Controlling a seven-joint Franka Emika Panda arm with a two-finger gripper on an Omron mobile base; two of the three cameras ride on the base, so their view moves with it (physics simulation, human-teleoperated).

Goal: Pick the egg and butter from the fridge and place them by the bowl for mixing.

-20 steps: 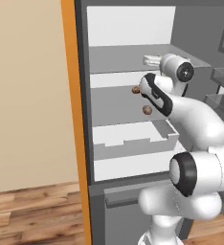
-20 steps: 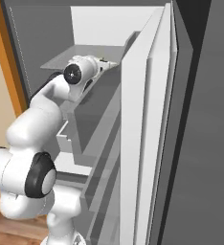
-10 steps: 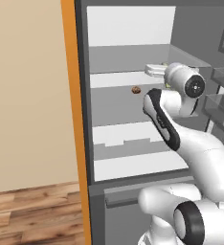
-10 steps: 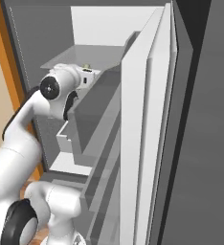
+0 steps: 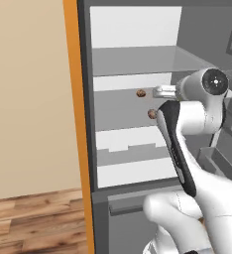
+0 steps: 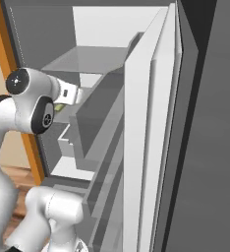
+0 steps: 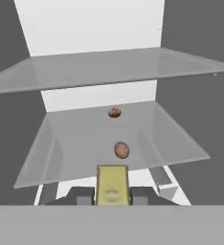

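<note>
Butter, the small yellow-tan rectangular block (image 7: 112,184), sits clamped in the gripper (image 7: 112,194); draw it straight out toward 6 o'clock, clear of the grey fridge's glass shelf (image 7: 71,139) and two brown eggs (image 7: 121,150).

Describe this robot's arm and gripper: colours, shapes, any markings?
The arm is glossy white with rounded, bulbous links, a black band along one link and dark round joint caps with a small pale centre. The gripper has two small dark finger tips. No cables show.
</note>
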